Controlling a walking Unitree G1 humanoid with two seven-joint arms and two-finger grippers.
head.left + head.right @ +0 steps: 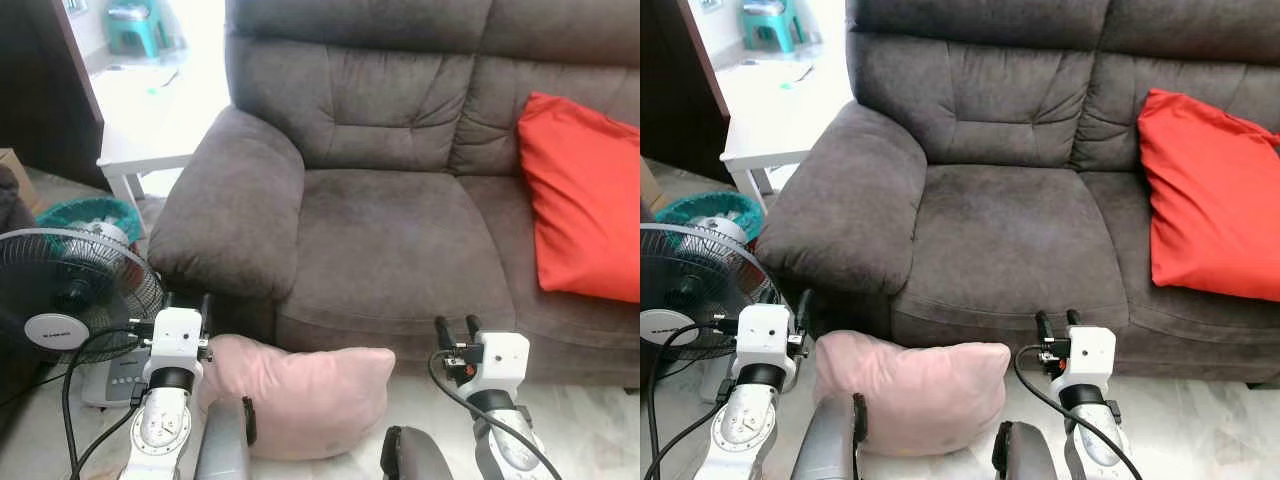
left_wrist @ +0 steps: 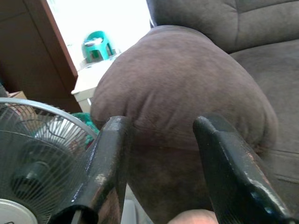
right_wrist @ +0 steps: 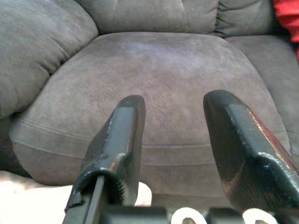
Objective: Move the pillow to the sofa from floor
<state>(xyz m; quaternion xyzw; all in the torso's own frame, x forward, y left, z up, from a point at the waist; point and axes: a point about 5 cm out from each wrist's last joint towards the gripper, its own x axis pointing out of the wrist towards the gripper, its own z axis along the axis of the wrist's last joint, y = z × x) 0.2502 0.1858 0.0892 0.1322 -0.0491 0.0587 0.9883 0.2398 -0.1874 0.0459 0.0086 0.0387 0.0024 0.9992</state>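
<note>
A pale pink pillow (image 1: 300, 392) lies on the floor against the front of the brown sofa (image 1: 390, 240). My left gripper (image 1: 187, 303) hangs open just left of the pillow, below the sofa's armrest (image 2: 182, 93). At the pillow's right my right gripper (image 1: 458, 328) is open too, close to the sofa's front edge, with the seat cushion (image 3: 159, 79) ahead of its fingers (image 3: 119, 144). Neither gripper holds anything. A sliver of the pillow (image 2: 194, 217) shows under the left fingers (image 2: 107, 163).
A red cushion (image 1: 585, 200) leans on the sofa's right seat. A floor fan (image 1: 70, 290) stands at the left beside my left arm, with a teal basket (image 1: 85, 213) and a white low table (image 1: 145, 150) behind it. A teal stool (image 1: 135, 28) stands far back.
</note>
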